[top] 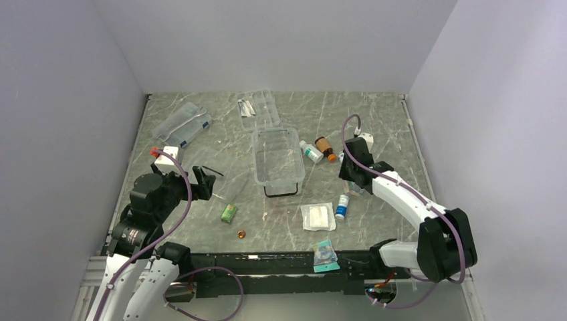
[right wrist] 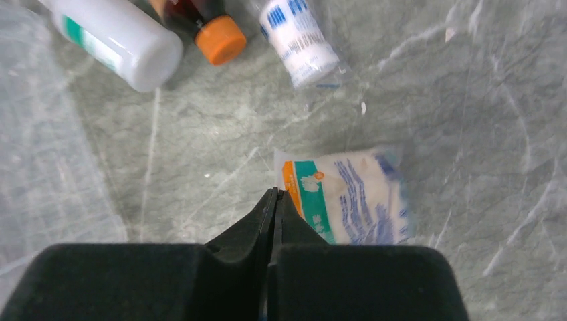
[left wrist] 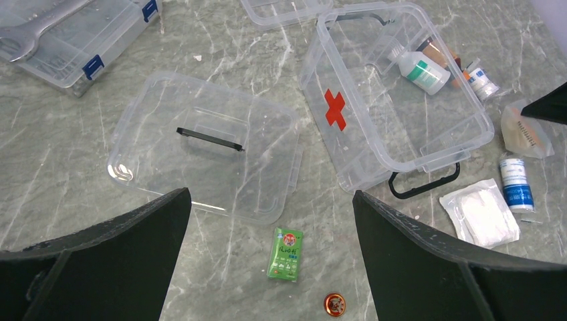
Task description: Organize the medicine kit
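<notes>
Right of the medicine kit (top: 256, 158), the right claw (right wrist: 275, 192) is shut against a printed packet (right wrist: 354, 194); the left claw (left wrist: 269, 195) gapes wide near the lid (left wrist: 254, 134).

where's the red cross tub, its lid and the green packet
medicine kit (left wrist: 334, 110), left wrist view, red cross on its left wall
lid (left wrist: 210, 139), left wrist view, its dark handle
green packet (left wrist: 285, 253), left wrist view, middle of its face

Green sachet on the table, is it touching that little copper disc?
Apart. The left wrist view shows bare table between the green sachet and the copper disc.
</notes>
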Robot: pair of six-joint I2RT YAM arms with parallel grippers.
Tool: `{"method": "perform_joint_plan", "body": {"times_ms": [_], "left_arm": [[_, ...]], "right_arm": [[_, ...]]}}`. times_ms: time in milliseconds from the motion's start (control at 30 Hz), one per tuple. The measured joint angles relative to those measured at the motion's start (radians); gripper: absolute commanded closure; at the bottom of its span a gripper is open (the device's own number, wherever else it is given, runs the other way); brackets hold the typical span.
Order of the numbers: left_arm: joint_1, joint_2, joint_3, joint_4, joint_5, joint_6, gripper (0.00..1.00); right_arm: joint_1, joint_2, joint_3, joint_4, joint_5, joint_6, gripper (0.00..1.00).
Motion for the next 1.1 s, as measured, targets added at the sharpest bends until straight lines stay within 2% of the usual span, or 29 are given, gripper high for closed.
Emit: {"method": "perform_joint_plan", "body": {"times_ms": [267, 600, 833, 1100], "left_arm": [[0.000, -0.001, 0.000, 0.000, 0.000, 0.000, 0.01], [0.000, -0.001, 0.000, 0.000, 0.000, 0.000, 0.01], [0.000, -0.001, 0.000, 0.000, 0.000, 0.000, 0.02], [0.000, -0.007, 0.000, 0.000, 0.000, 0.000, 0.01]], "right_arm": [[0.027, -0.105, 0.093, -0.032, 0.000, -0.033, 1.00], [0.231, -0.139, 0.270, -0.051, 0.026, -0.095, 1.00], [0.347, -0.093, 0.444, -0.050, 0.052, -0.109, 1.00], [0.461, 0.016, 0.511, -0.015, 0.061, -0.111, 1.00]]}}
